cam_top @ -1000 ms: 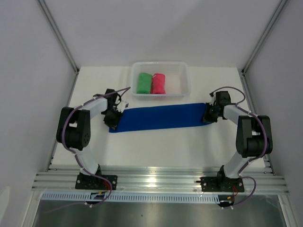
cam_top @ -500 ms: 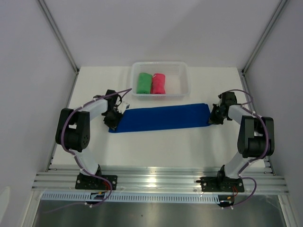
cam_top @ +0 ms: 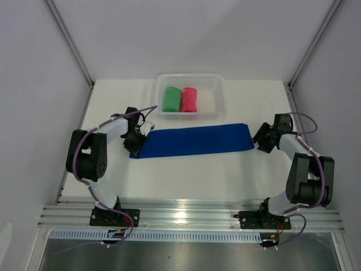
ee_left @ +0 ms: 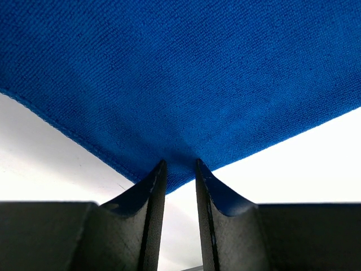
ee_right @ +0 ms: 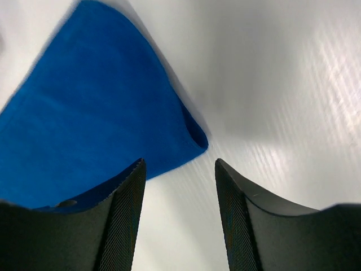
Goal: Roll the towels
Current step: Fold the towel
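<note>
The blue towel (cam_top: 192, 141) lies flat as a long folded strip across the middle of the table. My left gripper (cam_top: 135, 141) sits at its left end. In the left wrist view the towel's corner lies flat between the parted tips of the left gripper (ee_left: 180, 164). My right gripper (cam_top: 261, 138) stands just off the right end, apart from the cloth. In the right wrist view the right gripper (ee_right: 179, 164) is open over bare table, with the towel's folded end (ee_right: 84, 130) ahead and to the left. The green towel (cam_top: 171, 99) and the pink-red towel (cam_top: 189, 99) lie rolled in the basket.
The white slotted basket (cam_top: 192, 75) stands at the back centre, just behind the blue strip, its right part holding nothing coloured. Enclosure walls and slanted posts close in both sides. The aluminium rail with both arm bases runs along the near edge.
My right gripper has opened, let go of the blue towel's right end and drawn back to the right. The right end now lies a little further right. The left gripper has stayed put.
</note>
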`<control>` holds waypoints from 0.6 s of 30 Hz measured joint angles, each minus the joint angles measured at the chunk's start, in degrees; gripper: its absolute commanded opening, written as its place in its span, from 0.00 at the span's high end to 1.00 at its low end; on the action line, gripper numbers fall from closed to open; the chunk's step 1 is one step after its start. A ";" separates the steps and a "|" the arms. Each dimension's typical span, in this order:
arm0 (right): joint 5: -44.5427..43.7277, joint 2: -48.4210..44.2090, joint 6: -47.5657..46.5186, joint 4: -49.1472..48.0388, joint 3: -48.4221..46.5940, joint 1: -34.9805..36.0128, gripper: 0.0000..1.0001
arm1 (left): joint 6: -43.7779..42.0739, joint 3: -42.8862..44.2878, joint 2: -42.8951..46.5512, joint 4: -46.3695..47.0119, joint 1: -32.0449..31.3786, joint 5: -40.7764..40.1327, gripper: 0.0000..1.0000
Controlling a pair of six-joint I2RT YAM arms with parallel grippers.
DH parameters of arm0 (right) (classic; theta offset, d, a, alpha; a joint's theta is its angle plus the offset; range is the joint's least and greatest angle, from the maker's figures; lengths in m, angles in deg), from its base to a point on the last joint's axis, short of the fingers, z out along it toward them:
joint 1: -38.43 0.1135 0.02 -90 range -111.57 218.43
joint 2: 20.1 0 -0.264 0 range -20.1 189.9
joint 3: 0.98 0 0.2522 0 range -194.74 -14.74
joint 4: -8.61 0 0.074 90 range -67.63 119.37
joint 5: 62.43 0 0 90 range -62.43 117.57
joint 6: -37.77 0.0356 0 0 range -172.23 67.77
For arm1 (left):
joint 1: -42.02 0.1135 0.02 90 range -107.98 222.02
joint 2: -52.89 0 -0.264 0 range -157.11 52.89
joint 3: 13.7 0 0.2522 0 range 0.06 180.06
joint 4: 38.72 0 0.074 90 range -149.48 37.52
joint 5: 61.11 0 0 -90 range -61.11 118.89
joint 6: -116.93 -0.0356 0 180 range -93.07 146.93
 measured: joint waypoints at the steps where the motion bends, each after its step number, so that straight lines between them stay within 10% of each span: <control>1: 0.22 0.35 1.07 -0.44 1.25 0.02 0.45 | -0.17 -0.02 0.00 0.00 0.00 0.02 0.69; 12: 2.19 3.30 12.31 -11.69 7.87 -0.79 0.45 | -0.81 -1.16 1.01 0.42 0.00 0.07 0.69; 18: 1.90 3.58 16.00 -15.85 9.68 -1.25 0.64 | -0.81 -1.88 1.62 0.68 0.00 0.09 0.69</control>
